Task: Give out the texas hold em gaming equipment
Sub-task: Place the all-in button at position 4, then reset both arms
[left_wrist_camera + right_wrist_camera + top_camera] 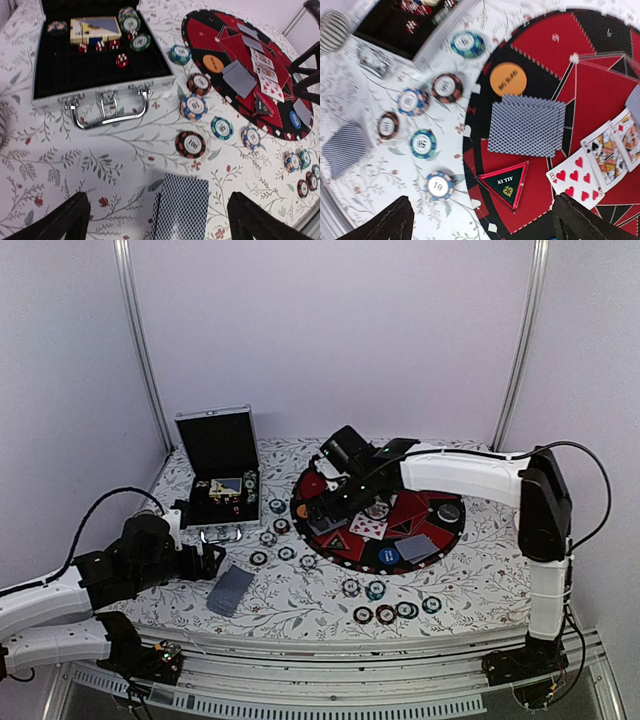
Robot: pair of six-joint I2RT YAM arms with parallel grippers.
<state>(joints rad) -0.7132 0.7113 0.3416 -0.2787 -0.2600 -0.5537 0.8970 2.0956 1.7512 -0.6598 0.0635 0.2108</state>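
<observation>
My left gripper (160, 222) is open over the floral cloth, and a face-down deck of blue-backed cards (181, 205) lies flat below and ahead of its fingers (60, 220). Loose poker chips (190, 144) lie beyond it. My right gripper (485, 225) hangs open above the left edge of the round mat (378, 515), holding nothing. Below it are the red-black "ALL IN" triangle (506, 182), a face-down fan of cards (527, 125), an orange button (508, 79) and a blue "10" chip (439, 185). Face-up cards (600, 160) lie to the right.
An open silver-edged black case (220, 470) stands at the back left with chips, dice and a card box inside. A blue button (388, 556) and a black button (449, 511) lie on the mat. Several chips (386, 614) sit near the table's front edge.
</observation>
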